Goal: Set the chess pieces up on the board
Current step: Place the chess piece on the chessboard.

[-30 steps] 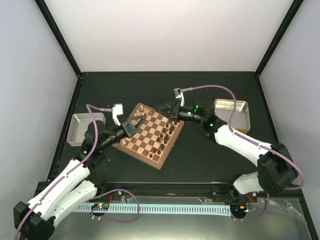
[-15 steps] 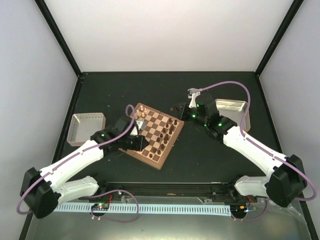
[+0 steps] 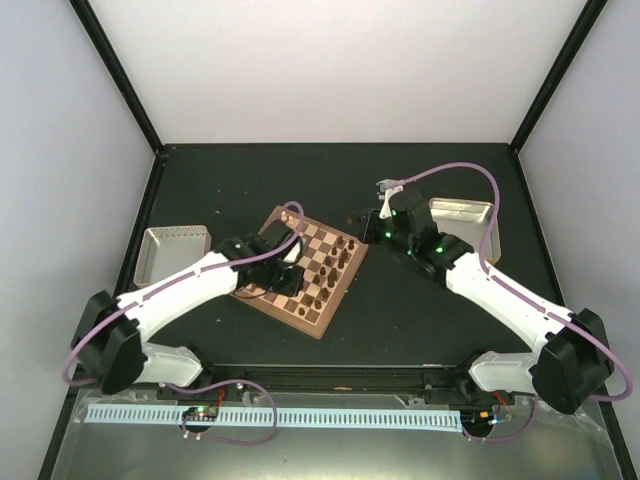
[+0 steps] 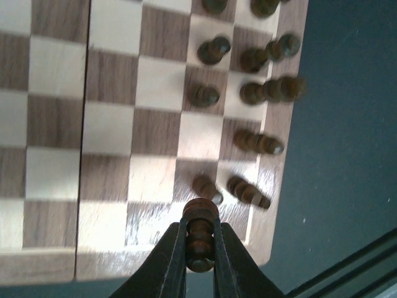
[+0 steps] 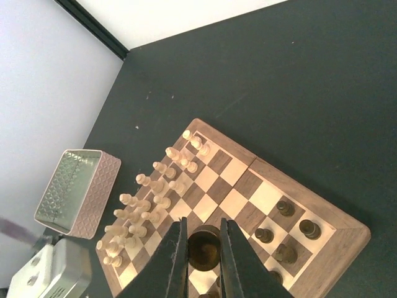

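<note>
The board (image 3: 318, 322) lies tilted at the table's middle. Dark chess pieces (image 3: 335, 265) stand along its right side and cream chess pieces (image 5: 155, 186) along its left side. My left gripper (image 3: 288, 278) hovers over the board's near part. In the left wrist view it (image 4: 200, 223) is shut on a dark brown piece (image 4: 200, 239) above the board's (image 4: 111, 143) near right corner, next to standing dark pieces (image 4: 260, 90). My right gripper (image 3: 360, 224) is beside the board's far right corner. In the right wrist view it (image 5: 203, 226) is shut on a dark piece (image 5: 205, 249) above the board (image 5: 260, 186).
A metal tray (image 3: 172, 250) sits left of the board and shows in the right wrist view (image 5: 74, 189). Another metal tray (image 3: 465, 222) sits at the right, behind the right arm. Black frame posts rise at the back corners.
My left gripper has moved from the board's left edge to over its near part. My right gripper has drawn back from the board's far side toward its right corner.
</note>
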Motion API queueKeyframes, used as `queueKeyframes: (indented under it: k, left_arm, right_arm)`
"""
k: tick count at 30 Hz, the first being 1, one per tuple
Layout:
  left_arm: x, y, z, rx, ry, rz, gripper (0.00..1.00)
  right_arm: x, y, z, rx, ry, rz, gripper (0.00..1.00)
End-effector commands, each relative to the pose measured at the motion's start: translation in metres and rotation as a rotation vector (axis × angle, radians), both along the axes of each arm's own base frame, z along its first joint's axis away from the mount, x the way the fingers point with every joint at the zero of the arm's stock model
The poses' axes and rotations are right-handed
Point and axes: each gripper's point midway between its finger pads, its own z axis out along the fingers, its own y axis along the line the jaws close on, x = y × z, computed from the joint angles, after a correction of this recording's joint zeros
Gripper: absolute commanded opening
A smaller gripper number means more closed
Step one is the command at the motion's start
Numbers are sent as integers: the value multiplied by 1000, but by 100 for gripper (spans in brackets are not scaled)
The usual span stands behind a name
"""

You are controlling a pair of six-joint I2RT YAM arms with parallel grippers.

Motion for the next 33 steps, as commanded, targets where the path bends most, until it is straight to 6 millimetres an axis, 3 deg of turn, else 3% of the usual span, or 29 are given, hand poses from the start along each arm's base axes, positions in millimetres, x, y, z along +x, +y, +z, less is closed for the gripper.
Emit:
queueKeyframes:
  k: [1, 7, 18, 33]
  left_arm:
    - [20, -18, 7, 48, -13, -45, 3]
    - [25, -27, -16, 144, 56, -85, 4]
    - [25, -35, -39, 179, 117, -109, 4]
    - [28, -43, -50, 202, 147, -126, 8]
  right_arm:
    - [5, -8, -7, -39, -13, -31, 5]
    - [4, -18, -7, -67, -23, -63, 5]
    - [4, -31, -8, -82, -33, -111, 5]
    - [1, -32, -9, -79, -29, -105, 5]
